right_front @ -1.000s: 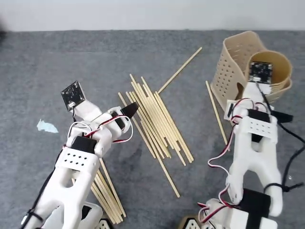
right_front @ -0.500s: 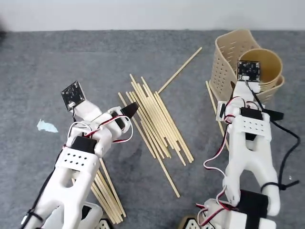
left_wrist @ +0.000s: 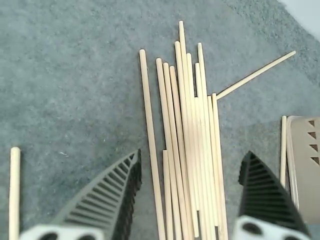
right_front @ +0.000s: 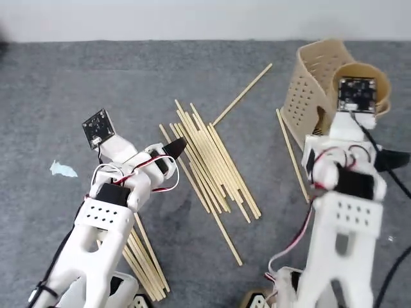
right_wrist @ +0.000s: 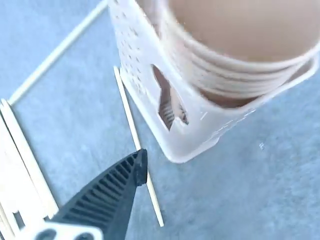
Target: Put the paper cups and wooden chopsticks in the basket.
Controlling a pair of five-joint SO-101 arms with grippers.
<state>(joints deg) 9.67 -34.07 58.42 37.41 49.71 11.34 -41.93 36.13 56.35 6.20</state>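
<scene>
The gripper (left_wrist: 193, 154) is seen with jaws spread wide over a bundle of chopsticks (left_wrist: 187, 140) laid side by side on grey carpet (left_wrist: 70, 75). An angled stick (left_wrist: 255, 75) meets the bundle's edge. A lone stick (left_wrist: 283, 150) is laid just beside the basket (left_wrist: 305, 165).

The work surface (right_front: 96, 77) is covered by a grey, felt-like mat with a fine, uniform nap. A small pale blue scrap (right_front: 63, 170) lies flat on this mat and serves as the reference point below.

- Beyond the scrap, the far edge of the mat meets a plain, pale wall strip (right_front: 192, 19) that runs the full width of the high view.
- At the far corner on the scrap's side, a dark blurred patch (right_front: 2, 46) sits at the frame edge; what it is cannot be told.
- Well apart from the scrap, across the mat, lies a tiny pale fleck (right_wrist: 261, 146).

Lighting is even and diffuse. Shadows on the mat are faint and soft-edged.
</scene>
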